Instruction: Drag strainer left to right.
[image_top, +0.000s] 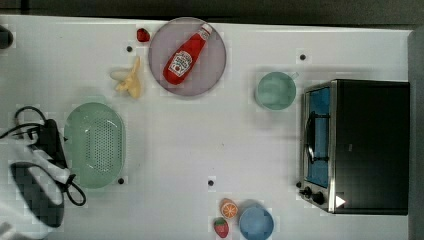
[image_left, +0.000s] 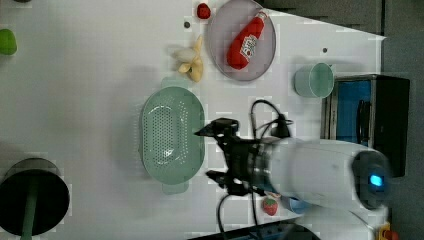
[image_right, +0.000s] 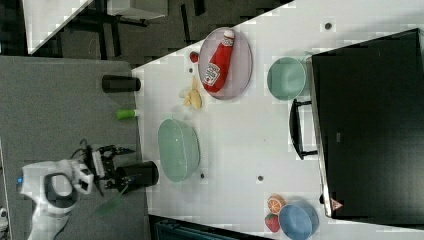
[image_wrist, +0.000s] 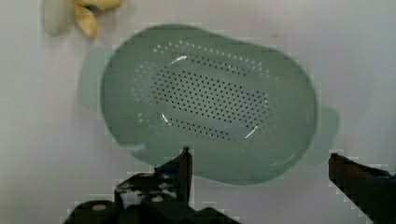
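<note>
Just beyond the wide-open gripper (image_wrist: 259, 161) sits the strainer (image_wrist: 210, 100), seemingly empty; far off, a plate (image_top: 215, 65) carries ketchup (image_top: 186, 54).

Mint-green oval strainer (image_top: 95, 145), upright, at top view's left.

A ketchup bottle (image_top: 185, 54) lies on a round grey plate (image_top: 212, 75) on the white bench (image_top: 200, 145), with a peeled banana (image_top: 130, 80) just beside the plate. A mint-green cup (image_top: 275, 91) stands near a toaster oven (image_top: 357, 146). A blue bowl (image_top: 256, 223) sits beside an orange slice (image_top: 229, 208) and a strawberry (image_top: 220, 227).
</note>
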